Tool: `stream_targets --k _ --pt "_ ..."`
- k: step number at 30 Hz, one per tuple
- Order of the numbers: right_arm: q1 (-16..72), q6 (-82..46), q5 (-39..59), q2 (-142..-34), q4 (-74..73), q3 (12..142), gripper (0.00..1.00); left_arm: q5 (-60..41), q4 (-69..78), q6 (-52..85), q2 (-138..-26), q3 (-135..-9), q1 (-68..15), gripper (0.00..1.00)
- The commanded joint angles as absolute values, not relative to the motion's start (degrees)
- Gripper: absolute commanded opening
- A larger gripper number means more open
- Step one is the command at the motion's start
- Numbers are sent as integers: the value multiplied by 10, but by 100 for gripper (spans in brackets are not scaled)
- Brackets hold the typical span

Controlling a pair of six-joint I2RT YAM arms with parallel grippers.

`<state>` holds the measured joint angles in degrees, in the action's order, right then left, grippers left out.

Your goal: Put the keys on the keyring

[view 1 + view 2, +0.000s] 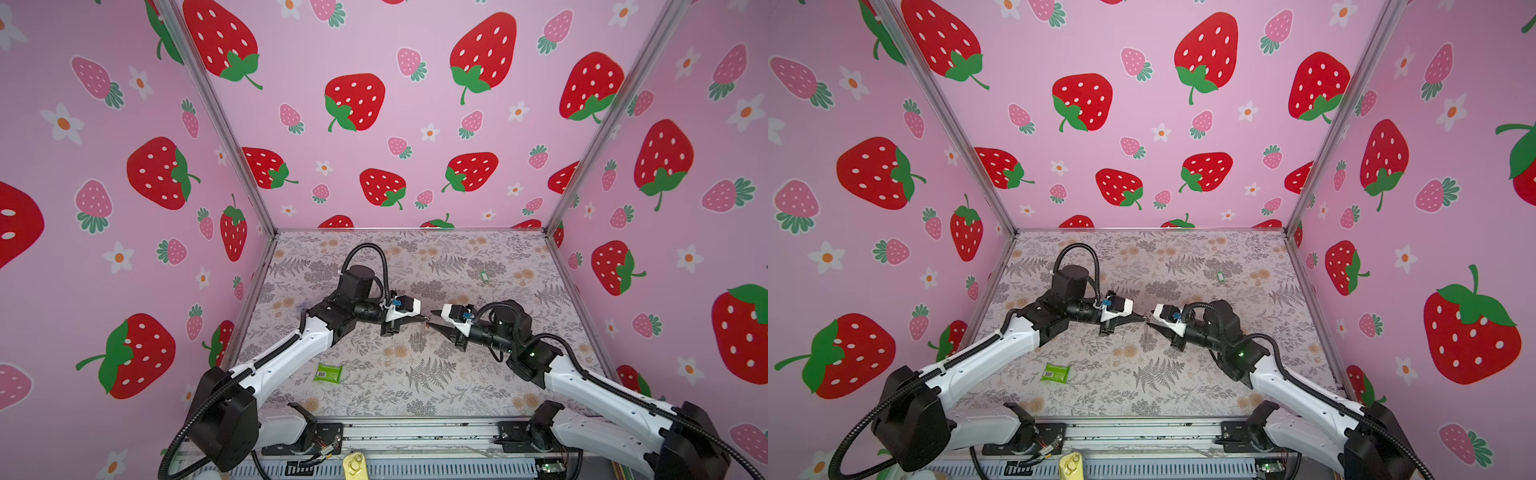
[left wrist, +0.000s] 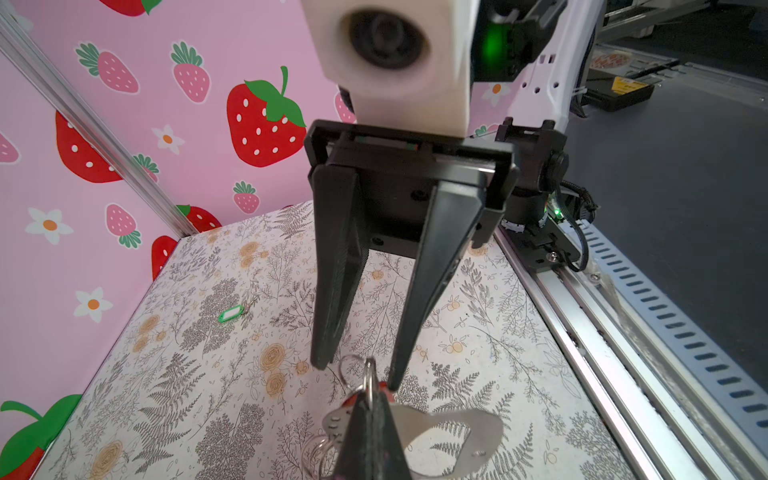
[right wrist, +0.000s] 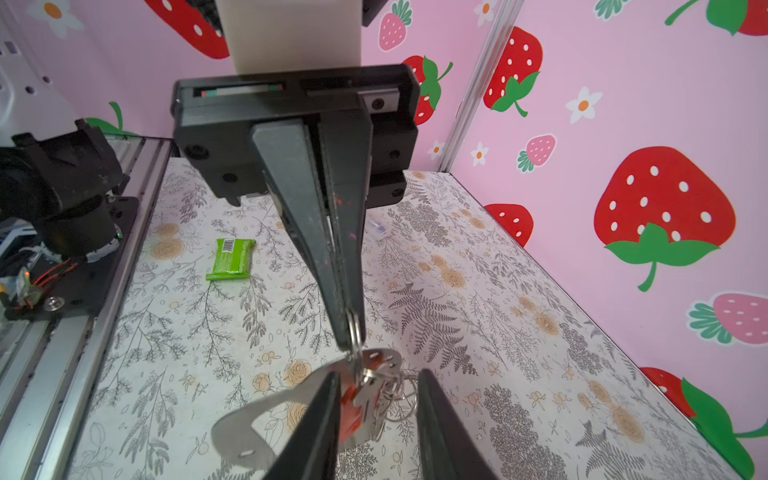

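You are roughly midway, by my reading. Your left gripper (image 3: 351, 336) is pinched tight on one of the silver rings (image 3: 392, 399) of the keyring (image 2: 478, 424). It holds the keyring off the table (image 3: 457, 291), up and beyond the green packet (image 3: 230, 259) as a top view looks, with the grey strap loop (image 3: 249, 415) hanging from the pinch. The red key (image 3: 351, 407) dangles in that cluster of rings against the strap. Whether its own ring is fully threaded on I cannot tell, because the rings overlap too closely. Your right gripper (image 2: 357, 372) meets the left one tip to tip with its jaws apart, straddling the red key and gripping nothing that I can see. The green key (image 2: 230, 313) lies flat on the table, well apart from the packet and farther beyond it than the keyring is — so that one is plainly left to fetch and thread. Counted: two keys, one red and one green; one keyring, its small rings too bunched to number; one green packet; two grippers.
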<state>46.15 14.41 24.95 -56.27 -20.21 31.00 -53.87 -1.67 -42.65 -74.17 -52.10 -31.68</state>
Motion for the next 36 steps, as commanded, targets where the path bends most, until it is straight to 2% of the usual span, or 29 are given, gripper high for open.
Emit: stream_targets --k 1,15,20,30,36 --pt "456 137 248 -547 -204 301 38 -569 22 -399 -742 -523 -312 0" --pt "457 103 250 -587 -243 302 37 -554 93 -338 -752 -514 -311 0" --pt "457 90 200 -587 -262 302 28 -553 96 -332 -754 -513 -311 0" --pt "457 75 195 -612 -291 305 17 -539 101 -318 -763 -523 -311 0" --pt "456 99 175 -615 -258 312 11 -531 114 -309 -763 -525 -311 0"
